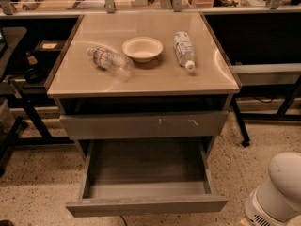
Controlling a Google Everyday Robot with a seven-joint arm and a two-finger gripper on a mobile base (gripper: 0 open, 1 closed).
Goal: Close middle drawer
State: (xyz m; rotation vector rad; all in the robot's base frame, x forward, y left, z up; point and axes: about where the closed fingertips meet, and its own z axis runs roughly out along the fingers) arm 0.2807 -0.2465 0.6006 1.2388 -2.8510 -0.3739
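Middle drawer pulled well out below the scratched drawer front, which sits flush in the cabinet. White end effector low at the bottom right corner, right of the middle drawer's front and apart from it; mostly cut off, open-or-closed state cannot be told, nothing seen held. Worktop carries a bowl between two lying bottles.

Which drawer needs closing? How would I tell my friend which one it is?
Find the cabinet with the shiny tan top holding a bowl and two bottles. Under its scratched, shut grey drawer front, the middle drawer sticks out like an empty grey tray with a plain front; it is the only one open. The gripper is at the bottom right corner, beside it.
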